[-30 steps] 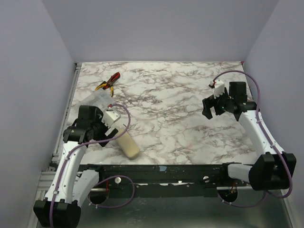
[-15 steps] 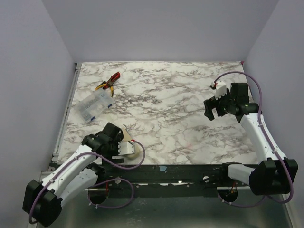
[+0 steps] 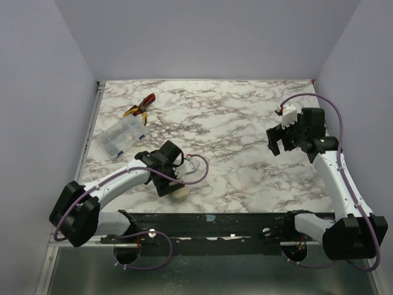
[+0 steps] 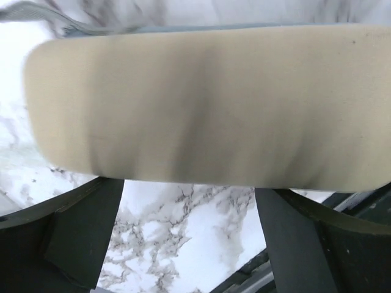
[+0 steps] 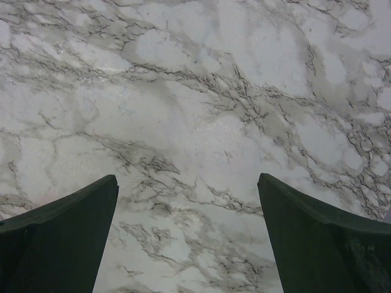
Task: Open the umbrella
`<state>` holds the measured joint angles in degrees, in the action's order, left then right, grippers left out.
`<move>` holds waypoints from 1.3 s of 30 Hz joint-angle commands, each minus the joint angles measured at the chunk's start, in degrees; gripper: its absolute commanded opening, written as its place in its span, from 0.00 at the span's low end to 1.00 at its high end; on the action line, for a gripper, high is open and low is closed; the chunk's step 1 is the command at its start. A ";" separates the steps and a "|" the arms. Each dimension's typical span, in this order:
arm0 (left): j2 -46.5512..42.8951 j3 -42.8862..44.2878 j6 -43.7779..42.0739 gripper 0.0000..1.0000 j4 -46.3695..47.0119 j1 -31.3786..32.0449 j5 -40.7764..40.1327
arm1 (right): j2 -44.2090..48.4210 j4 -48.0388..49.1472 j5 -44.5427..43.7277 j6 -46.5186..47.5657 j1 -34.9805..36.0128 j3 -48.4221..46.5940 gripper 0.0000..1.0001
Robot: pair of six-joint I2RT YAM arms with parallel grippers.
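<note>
The umbrella [image 3: 180,193] is folded; only a short beige end shows near the table's front edge, just beyond my left gripper [image 3: 164,185]. In the left wrist view the umbrella [image 4: 208,104] fills the upper frame as a beige fabric roll lying crosswise over both fingertips. My left gripper [image 4: 190,196] has its jaws wide apart, and the roll is longer than the gap. The shaft and handle knob are hidden. My right gripper [image 3: 276,142] hangs open and empty over bare marble at the right, and the right wrist view shows it [image 5: 186,183] with nothing between the fingers.
Red-and-yellow pliers [image 3: 140,106] lie at the back left. A clear plastic box [image 3: 123,136] sits in front of them. The black front rail [image 3: 233,221] runs right in front of the umbrella. Grey walls close in the table on three sides.
My left arm has moved slightly right and down, with its gripper still over the umbrella. The umbrella has shifted slightly right. My right gripper has drifted slightly right.
</note>
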<state>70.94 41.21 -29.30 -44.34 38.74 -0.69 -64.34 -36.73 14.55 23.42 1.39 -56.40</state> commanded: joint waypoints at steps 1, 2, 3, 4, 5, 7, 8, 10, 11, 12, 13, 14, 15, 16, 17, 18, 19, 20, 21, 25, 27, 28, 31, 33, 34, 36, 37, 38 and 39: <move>7.00 9.01 16.06 0.89 6.71 1.04 0.57 | 1.03 -1.24 -1.95 -1.36 -0.15 -0.70 1.00; 9.15 10.71 17.43 0.89 7.31 1.15 0.61 | 0.98 -1.24 -1.86 -1.36 -0.15 -0.79 1.00; 10.89 12.65 19.11 0.89 8.14 1.33 0.65 | 0.84 -1.24 -1.78 -1.35 -0.16 -0.79 1.00; 13.23 14.70 20.62 0.89 8.67 1.42 0.61 | 0.68 -1.32 -1.81 -1.36 -0.16 -0.81 1.00; 15.05 16.41 21.76 0.89 9.26 1.42 1.96 | 0.61 -1.41 -1.70 -1.21 -0.15 -0.90 1.00; 19.19 19.79 23.64 0.88 10.48 1.59 2.03 | 0.35 -1.67 -1.29 -0.78 -0.14 -1.13 1.00; 21.16 21.30 24.49 0.87 11.03 1.84 2.21 | 0.21 -1.76 -0.96 -0.75 -0.10 -1.16 1.00; 24.21 23.54 26.26 0.86 12.67 2.47 2.30 | -0.15 -1.75 -0.32 -0.56 -0.15 -1.25 1.00; 25.33 24.43 27.48 0.85 13.40 2.81 2.60 | -0.33 -1.81 0.07 -0.54 -0.15 -1.42 1.00; 26.53 25.49 28.89 0.85 14.19 3.24 2.68 | -0.57 -1.86 0.45 -0.45 -0.15 -1.56 1.00; 27.46 26.47 30.95 0.85 14.70 3.60 3.04 | -0.82 -1.85 0.91 -0.23 -0.08 -1.75 1.00; 27.93 27.58 32.75 0.85 14.90 3.78 4.54 | -1.01 -1.85 1.18 -0.14 -0.15 -1.86 1.00; 27.97 28.64 34.25 0.85 14.83 3.88 6.21 | -1.27 -1.94 1.35 -0.05 -0.13 -2.09 1.00; 27.46 29.17 35.20 0.84 14.54 3.89 8.36 | -1.45 -2.15 1.52 0.23 -0.11 -2.33 1.00; 26.01 29.04 35.28 0.85 14.50 3.89 11.14 | -1.84 -2.44 1.89 0.31 -0.16 -2.62 1.00; 24.16 28.33 34.55 0.85 14.46 3.89 13.72 | -2.05 -2.96 2.62 0.19 -0.16 -2.89 1.00; 21.39 26.99 33.32 0.87 14.48 3.75 16.81 | -2.42 -3.56 3.69 0.05 -0.10 -3.16 1.00; 18.83 25.94 31.97 0.88 13.98 2.99 19.88 | -2.74 -4.66 5.28 -0.15 -0.16 -3.27 1.00; 16.13 25.50 30.16 0.89 12.67 1.77 25.08 | -2.87 -5.79 6.91 -0.33 -0.15 -3.33 1.00; 11.39 28.33 28.69 0.89 9.06 -7.62 36.34 | -0.91 -6.47 12.57 -1.47 -0.13 -0.73 0.99; 13.54 32.09 28.35 0.87 8.47 -10.51 35.49 | 1.33 -5.49 14.37 -1.46 -0.02 1.75 0.97; 16.00 35.23 26.61 0.85 7.32 -10.71 34.20 | 2.26 -4.96 14.92 -1.17 -0.02 3.19 0.95; 25.42 45.15 24.37 0.80 3.14 -10.45 32.07 | 4.33 -4.82 14.70 0.27 0.16 5.93 0.91; 31.36 51.84 24.85 0.74 0.65 -10.38 30.99 | 5.06 -5.74 14.35 1.31 0.14 6.35 0.87; 33.74 54.77 24.82 0.71 -0.57 -10.38 30.72 | 5.48 -6.17 14.36 1.82 0.21 6.08 0.84; 37.80 58.55 24.82 0.65 -1.65 -9.88 29.62 | 6.44 -7.71 14.55 3.62 0.32 5.46 0.76; 39.51 59.72 24.87 0.62 -1.96 -9.55 29.03 | 6.81 -8.64 14.26 4.78 0.42 5.06 0.74; 40.75 60.63 24.74 0.60 -1.99 -9.05 28.66 | 6.87 -9.98 13.76 6.48 0.52 4.79 0.72; 42.27 61.37 24.65 0.59 -2.21 -8.64 28.28 | 6.91 -11.01 12.95 8.05 0.54 4.51 0.71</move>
<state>108.25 98.30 -3.51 -41.01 28.62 28.95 -58.96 -43.20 27.09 25.74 1.48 -50.50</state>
